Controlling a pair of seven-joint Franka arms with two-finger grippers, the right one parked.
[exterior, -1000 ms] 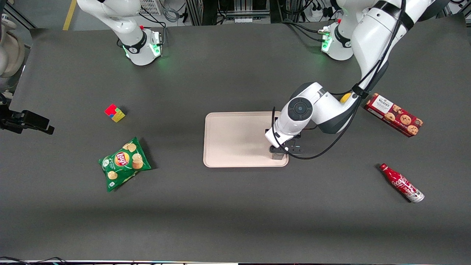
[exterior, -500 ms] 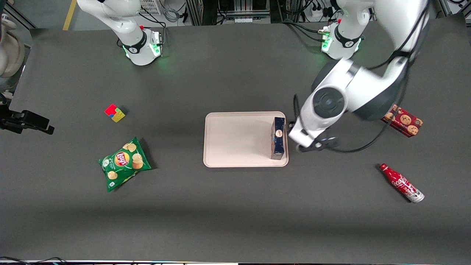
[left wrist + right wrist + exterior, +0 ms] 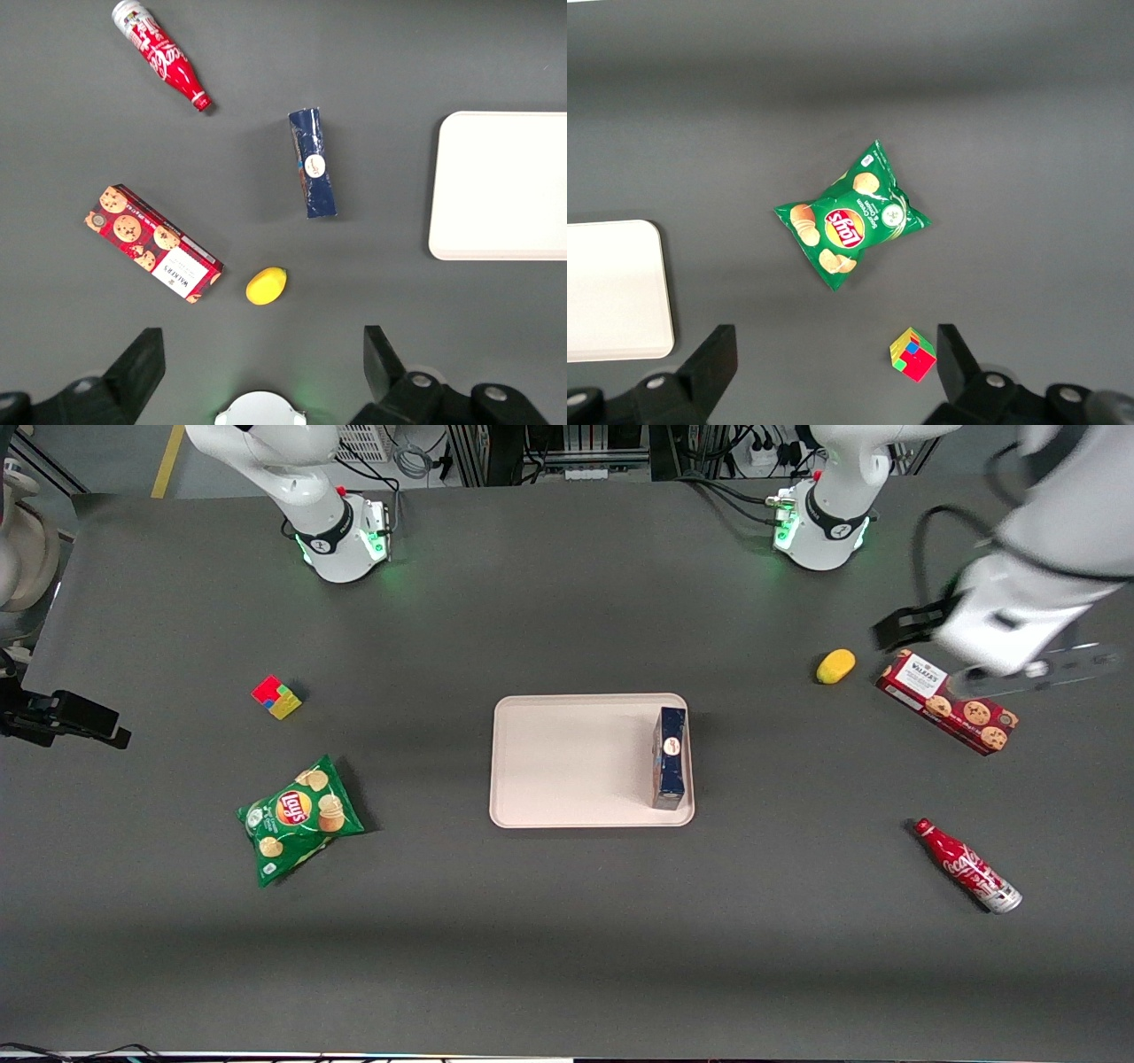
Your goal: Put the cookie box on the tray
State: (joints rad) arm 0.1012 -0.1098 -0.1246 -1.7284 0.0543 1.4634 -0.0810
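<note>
1. A green chips bag (image 3: 299, 817) lies on the tabletop (image 3: 567, 939), at 8 o'clock from the tray (image 3: 567, 762).
2. The cookie box (image 3: 671, 757) lies in the tray, right along its 3 o'clock rim.
3. A small yellow thing (image 3: 835, 665) and a red box (image 3: 946, 701) lie at 2 o'clock from the tray.
4. The jaws hang up over the red box. They are wide open, with nothing in them.

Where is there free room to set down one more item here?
Most of the tray is bare; the cookie box lies along its edge toward the working arm. Crowded: near the red box, yellow fruit and bottle, where the open gripper hovers.
</note>
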